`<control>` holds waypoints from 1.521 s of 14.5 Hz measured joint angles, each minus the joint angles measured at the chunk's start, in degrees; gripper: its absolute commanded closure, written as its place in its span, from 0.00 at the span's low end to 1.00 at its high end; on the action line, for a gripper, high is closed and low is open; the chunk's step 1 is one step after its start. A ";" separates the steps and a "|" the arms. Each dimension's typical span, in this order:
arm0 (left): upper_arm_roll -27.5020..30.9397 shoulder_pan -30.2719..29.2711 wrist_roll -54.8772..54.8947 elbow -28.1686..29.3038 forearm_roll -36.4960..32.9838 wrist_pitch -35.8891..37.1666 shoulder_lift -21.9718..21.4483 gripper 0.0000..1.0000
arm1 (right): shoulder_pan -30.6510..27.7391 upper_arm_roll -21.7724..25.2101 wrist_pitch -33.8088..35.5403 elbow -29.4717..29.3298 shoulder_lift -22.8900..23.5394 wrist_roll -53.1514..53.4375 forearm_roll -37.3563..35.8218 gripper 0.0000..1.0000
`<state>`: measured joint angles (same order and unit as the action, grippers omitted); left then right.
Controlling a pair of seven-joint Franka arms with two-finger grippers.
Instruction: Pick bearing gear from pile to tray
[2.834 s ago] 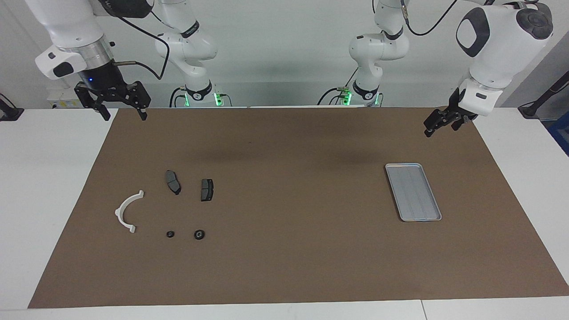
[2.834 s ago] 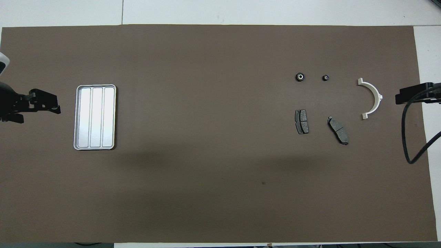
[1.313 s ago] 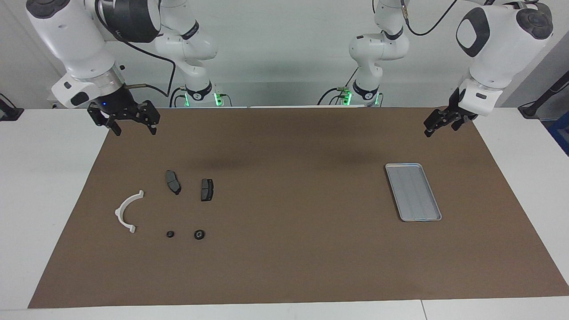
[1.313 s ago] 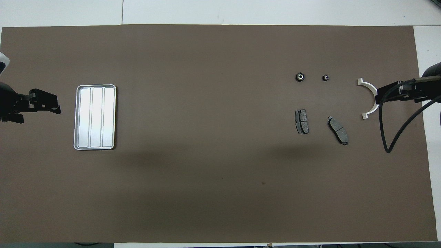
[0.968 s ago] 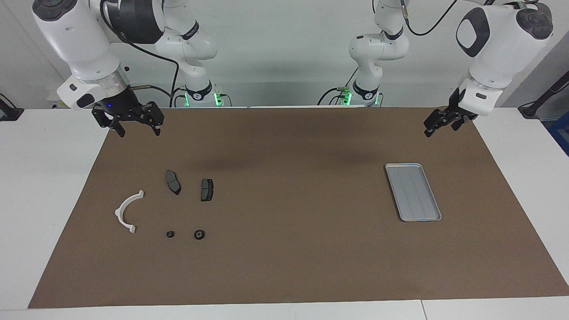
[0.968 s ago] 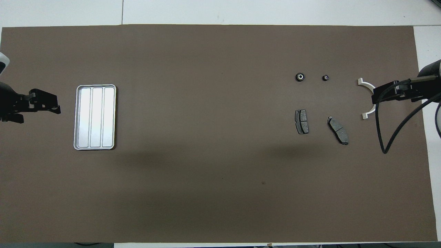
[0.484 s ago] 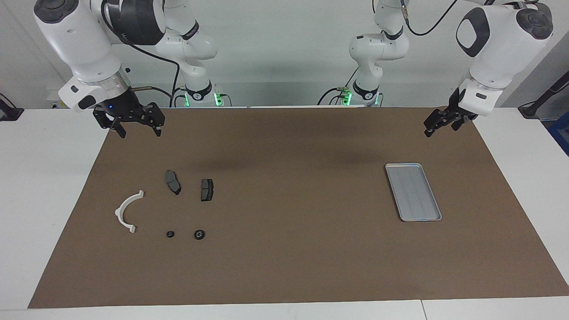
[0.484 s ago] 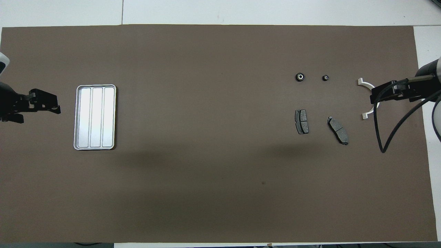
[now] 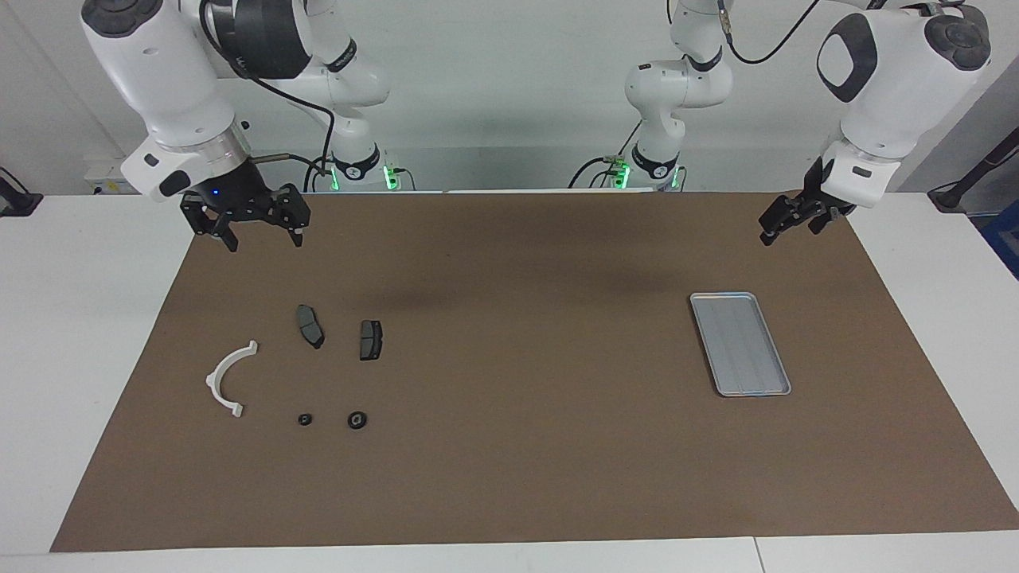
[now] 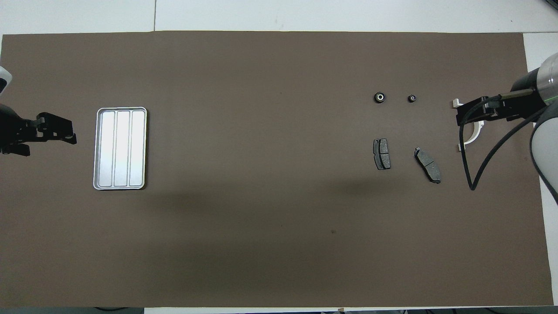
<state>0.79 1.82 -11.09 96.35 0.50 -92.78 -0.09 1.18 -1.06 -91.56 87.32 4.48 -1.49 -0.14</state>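
Note:
The pile lies on the brown mat (image 9: pixel 509 446) toward the right arm's end. It holds two black round bearing gears, a larger one (image 9: pixel 357 419) (image 10: pixel 380 97) and a smaller one (image 9: pixel 304 419) (image 10: pixel 412 98), plus a white half-ring bracket (image 9: pixel 223 378) (image 10: pixel 474 133) and two dark brake pads (image 9: pixel 310 325) (image 9: pixel 370 339). The silver tray (image 9: pixel 740 344) (image 10: pixel 120 148) lies empty toward the left arm's end. My right gripper (image 9: pixel 265 241) (image 10: pixel 462 112) hangs open and empty, raised over the mat; in the overhead view it covers part of the bracket. My left gripper (image 9: pixel 771 231) (image 10: pixel 69 132) waits open beside the tray.
The brake pads (image 10: pixel 381 153) (image 10: pixel 428 165) lie nearer to the robots than the bearing gears. A black cable (image 10: pixel 473 183) loops down from the right wrist. White table (image 9: pixel 80 318) borders the mat at both ends.
My right gripper has come down and moved in over the mat toward the pile, now overlapping the white bracket from above. The left arm and all the parts have stayed still.

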 measured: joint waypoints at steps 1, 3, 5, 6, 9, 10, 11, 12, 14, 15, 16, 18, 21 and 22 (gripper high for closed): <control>0.00 0.00 0.00 0.00 0.00 0.00 0.00 0.00 | -0.02 0.05 0.00 0.00 0.18 0.00 0.00 0.00; 0.00 0.00 0.00 0.00 0.00 0.00 0.00 0.00 | 0.07 0.02 0.00 0.00 1.19 -0.01 0.00 0.00; 0.00 0.00 0.00 0.00 0.00 0.00 0.00 0.00 | 0.55 0.00 0.00 -0.01 2.61 -0.01 0.00 0.00; 0.00 0.00 0.00 0.00 0.00 0.00 0.00 0.00 | 0.75 0.00 -0.01 -0.03 3.43 -0.01 0.00 0.00; 0.00 0.00 0.00 0.00 0.00 0.00 0.00 0.00 | 0.65 0.15 -2.31 -0.07 6.92 0.00 -0.01 0.00; 0.00 0.00 0.00 0.00 0.00 0.00 0.00 0.00 | 0.59 0.22 -4.24 -0.08 8.19 0.00 -0.01 0.00; 0.00 0.00 0.00 0.00 0.00 0.00 0.00 0.00 | 0.57 0.22 -6.06 -0.09 9.42 0.00 -0.01 0.00; 0.00 0.00 0.00 0.00 0.00 0.00 0.00 0.00 | 0.56 0.04 -7.33 -0.11 10.68 0.02 -0.01 0.00; 0.00 0.00 0.00 0.00 0.00 0.00 0.00 0.00 | 0.34 -1.14 -9.25 -0.13 13.48 0.74 -0.01 0.00; 0.00 0.00 0.00 0.00 0.00 0.00 0.00 0.00 | 0.09 -2.19 -10.80 -0.13 15.04 1.65 -0.04 0.00; 0.00 0.00 0.00 0.00 0.00 0.00 0.00 0.00 | 0.04 -3.00 -12.31 -0.17 16.58 2.71 -0.38 0.00; 0.00 0.00 0.00 0.00 0.00 0.00 0.00 0.00 | -0.13 -4.69 -15.32 -0.60 19.33 4.49 -2.38 0.00; 0.00 0.00 0.00 0.00 0.00 0.00 0.00 0.00 | -0.40 -7.02 -19.40 -1.72 23.18 7.59 -5.60 0.00; 0.00 0.00 0.00 0.00 0.00 0.00 0.00 0.00 | -0.67 -7.76 -20.99 -1.89 24.42 8.58 -6.62 0.00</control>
<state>0.79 1.82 -11.09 96.35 0.50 -92.78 -0.09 0.50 -8.82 -112.55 85.44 28.90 7.09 -6.76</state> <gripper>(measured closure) 0.000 0.000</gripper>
